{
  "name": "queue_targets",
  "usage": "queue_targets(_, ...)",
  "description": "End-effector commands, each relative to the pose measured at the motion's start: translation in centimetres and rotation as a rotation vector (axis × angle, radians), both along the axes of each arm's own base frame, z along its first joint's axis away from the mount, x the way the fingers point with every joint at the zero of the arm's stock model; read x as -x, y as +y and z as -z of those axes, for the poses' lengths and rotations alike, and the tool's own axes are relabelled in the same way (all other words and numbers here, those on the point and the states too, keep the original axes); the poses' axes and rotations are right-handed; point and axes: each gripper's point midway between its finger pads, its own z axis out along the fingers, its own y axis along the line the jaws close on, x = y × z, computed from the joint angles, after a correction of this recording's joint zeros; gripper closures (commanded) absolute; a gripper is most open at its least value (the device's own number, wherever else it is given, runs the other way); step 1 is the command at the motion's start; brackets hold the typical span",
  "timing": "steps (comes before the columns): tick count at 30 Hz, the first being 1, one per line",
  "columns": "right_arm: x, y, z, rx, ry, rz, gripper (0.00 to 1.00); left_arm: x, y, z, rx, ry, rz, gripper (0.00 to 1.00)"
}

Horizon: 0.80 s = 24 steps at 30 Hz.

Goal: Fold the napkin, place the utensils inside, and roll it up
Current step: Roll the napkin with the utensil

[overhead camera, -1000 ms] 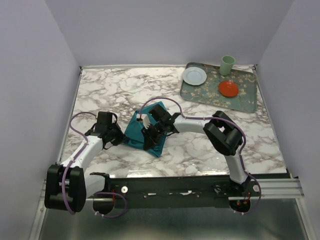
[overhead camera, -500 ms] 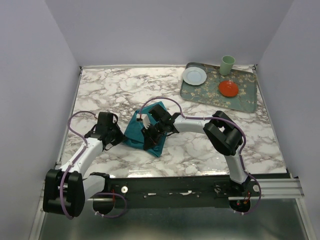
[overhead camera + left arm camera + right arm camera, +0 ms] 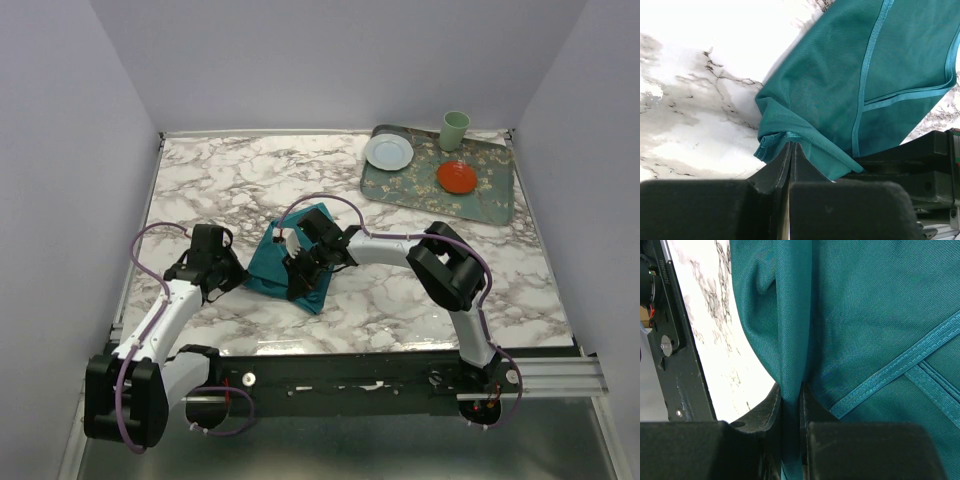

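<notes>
One marble table [image 3: 400, 290], and the teal napkin [image 3: 266, 268] sits folded near its front middle, between my two arms. My right gripper [image 3: 790, 396] pinches a fold of it tight. My left gripper [image 3: 791, 148] has its fingers fully shut at the napkin's corner; I can't tell if they're actually gripping it.

The napkin [image 3: 880, 315] – cut off by both wrist views' edges.

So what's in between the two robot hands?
The teal napkin. In the top view it spans from the left gripper at its corner to the right gripper, which pinches a fold.
</notes>
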Motion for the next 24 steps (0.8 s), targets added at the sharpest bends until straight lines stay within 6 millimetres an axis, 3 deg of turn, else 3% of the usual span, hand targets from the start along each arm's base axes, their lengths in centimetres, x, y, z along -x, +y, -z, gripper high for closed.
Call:
queue_targets(1, 1.0, -2.8, 3.7, 0.150, 0.037, 0.005, 0.95, -0.4, -0.1, 0.1, -0.002, 0.012, -0.002, 0.97)
queue_targets(8, 1.1, -2.7, 3.6, 0.147, 0.040, 0.004, 0.95, -1.5, -0.3, 2.2, -0.022, 0.038, 0.011, 1.00)
queue_targets(14, 0.9, -2.6, 3.6, 0.146, 0.034, 0.004, 0.95, -3.2, -0.1, 0.6, -0.045, -0.011, 0.002, 1.00)
queue_targets(16, 1.0, -2.6, 3.6, 0.144, 0.041, 0.003, 0.95, -2.9, 0.3, 0.0, -0.064, -0.014, -0.004, 0.93)
queue_targets(18, 1.0, -2.4, 3.6, 0.141, 0.049, 0.001, 0.95, -2.2, 0.7, -0.4, -0.084, -0.006, -0.005, 0.70)
queue_targets(20, 1.2, -2.4, 3.7, 0.138, 0.061, -0.003, 0.95, -2.0, 0.8, -1.6, -0.083, -0.029, -0.002, 0.57)
queue_targets(24, 1.6, -2.5, 4.0, 0.141, 0.091, 0.004, 0.96, -0.6, 0.3, -3.2, -0.044, -0.048, 0.010, 0.50)
